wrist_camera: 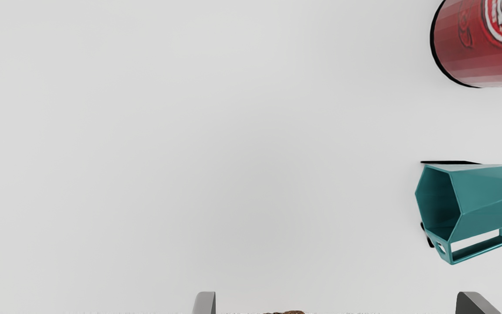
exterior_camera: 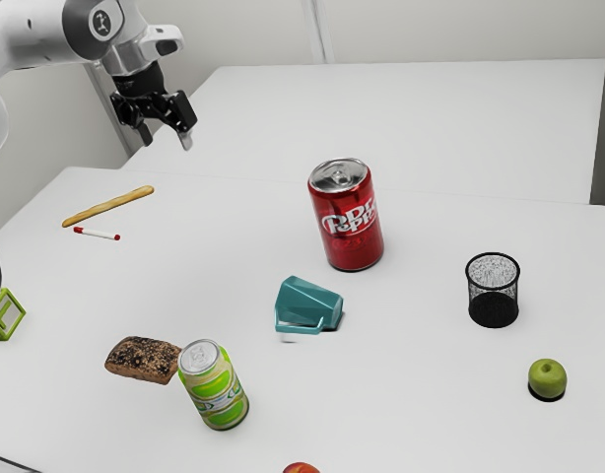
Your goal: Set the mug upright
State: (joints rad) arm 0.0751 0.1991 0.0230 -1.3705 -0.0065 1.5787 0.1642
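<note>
- In the exterior view, the gripper (exterior_camera: pixel 168 138) is hanging in the air at the upper left, well apart from the mug (exterior_camera: pixel 310 304).
- The mug is lying on its side mid-table (exterior_camera: pixel 401 394), with its handle (exterior_camera: pixel 301 330) facing the near side.
- The red can (exterior_camera: pixel 348 222) is standing near it, on the far side.
- The green can (exterior_camera: pixel 214 386) is standing just beside the bread (exterior_camera: pixel 143 359).
- The baguette (exterior_camera: pixel 107 207) and the pen (exterior_camera: pixel 97 234) are lying near each other, below the gripper in this view.
- The basket (exterior_camera: pixel 494 301) and the apple (exterior_camera: pixel 547 377) are sitting toward the exterior view's right.
- In the wrist view, the jaws are standing spread, each fingertip (wrist_camera: pixel 205 303) well apart from the other.
- The mug is lying beyond them, nearer to one fingertip, its mouth (wrist_camera: pixel 438 203) facing the side where the pen's red tip is showing.
- The red can is standing near the mug.
- A brown edge of the bread is peeking out between the fingertips in this view.
</note>
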